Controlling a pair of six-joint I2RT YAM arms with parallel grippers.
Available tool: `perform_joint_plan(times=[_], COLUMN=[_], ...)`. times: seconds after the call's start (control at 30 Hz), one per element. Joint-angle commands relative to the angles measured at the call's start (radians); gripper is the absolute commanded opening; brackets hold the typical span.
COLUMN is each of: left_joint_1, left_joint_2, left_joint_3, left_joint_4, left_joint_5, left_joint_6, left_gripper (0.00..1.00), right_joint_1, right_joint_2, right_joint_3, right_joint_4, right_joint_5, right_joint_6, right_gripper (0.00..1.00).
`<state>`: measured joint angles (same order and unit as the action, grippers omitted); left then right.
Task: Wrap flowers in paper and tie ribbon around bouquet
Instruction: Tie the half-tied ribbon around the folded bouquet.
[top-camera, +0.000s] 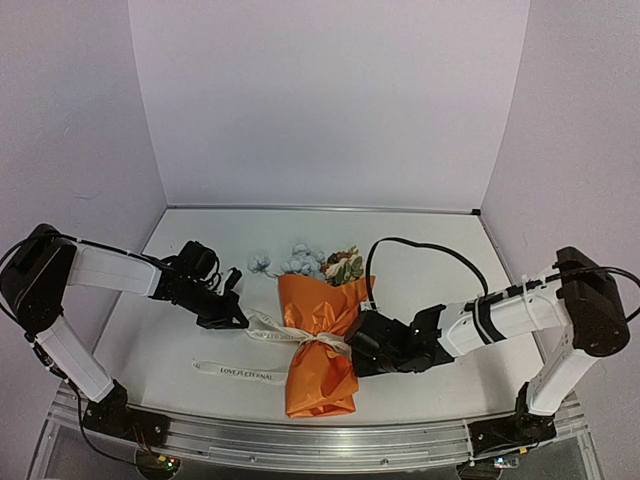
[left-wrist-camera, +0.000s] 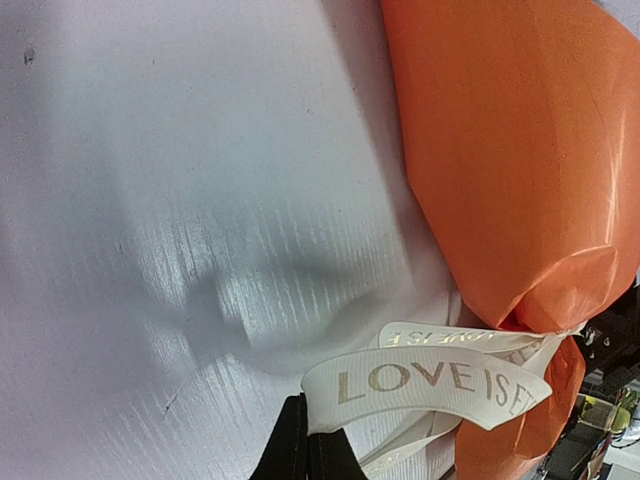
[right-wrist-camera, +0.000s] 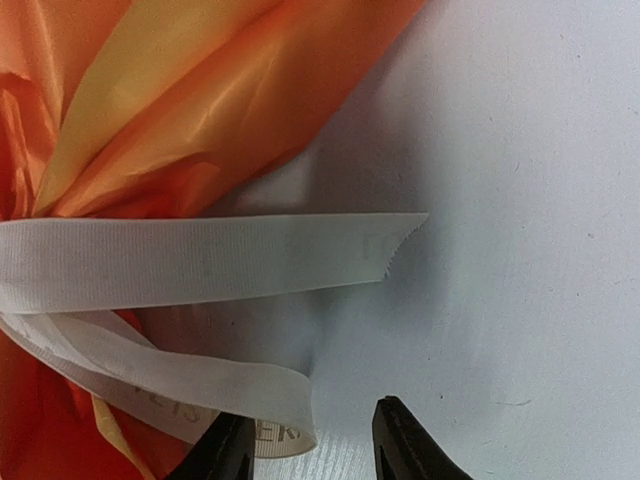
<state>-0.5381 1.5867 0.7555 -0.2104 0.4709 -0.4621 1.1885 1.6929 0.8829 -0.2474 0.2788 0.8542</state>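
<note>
The bouquet (top-camera: 320, 345) lies on the desk (top-camera: 170, 350) between my two claws, with its narrow end toward the arm bases and its wide end away from them. The flowers (top-camera: 305, 263), pale blue, white and brown, spill out of the wide end, beyond both claws. The ribbon (top-camera: 300, 335) is wound round the pinched waist of the orange paper (right-wrist-camera: 230, 90), about level with both claws. One lettered tail runs off across the desk on the base side of the left claw.

My left claw (top-camera: 238, 320) sits out to the left of the waist, clear of the paper. Its fingers are pressed together, and a loop of ribbon comes straight out of their tips, so I read it as pinching the ribbon.

My right claw (right-wrist-camera: 312, 445) is at the opposite flank of the waist. Its fingers are spread and nothing is gripped between them. A ribbon loop curls against one fingertip, and a cut ribbon end lies flat on the desk just ahead. The pale yellow lining shows inside the orange folds there.
</note>
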Motion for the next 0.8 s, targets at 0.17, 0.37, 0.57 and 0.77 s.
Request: perform_joint_plan(times=[0.17,0.37,0.57,0.77], left_joint_1=[-0.005,-0.006,0.002,0.031], left_joint_2=[-0.028,-0.031,-0.041,-0.047], left_joint_3=[0.014,0.011,0.006,-0.018], left_joint_4=[0.016,0.013,-0.010,-0.006], left_joint_5=[-0.001,-0.019,-0.106,-0.139], left_joint_6=[0.008,0.005,-0.016,-0.037], left_gripper=[0.00,0.00,0.00,0.00], right_joint_1=[0.005,0.003,-0.006,-0.006], right_joint_2=[0.053,0.067,0.017,-0.035], right_joint_3=[0.046,0.045,0.053,0.137], right_joint_4=[0.003,0.011,-0.045,-0.269], right_joint_5=[0.015,0.030,0.037,0.040], right_joint_6=[0.042,0.033,-0.138,-0.413], right_gripper=[0.35,0.28,0.00,0.00])
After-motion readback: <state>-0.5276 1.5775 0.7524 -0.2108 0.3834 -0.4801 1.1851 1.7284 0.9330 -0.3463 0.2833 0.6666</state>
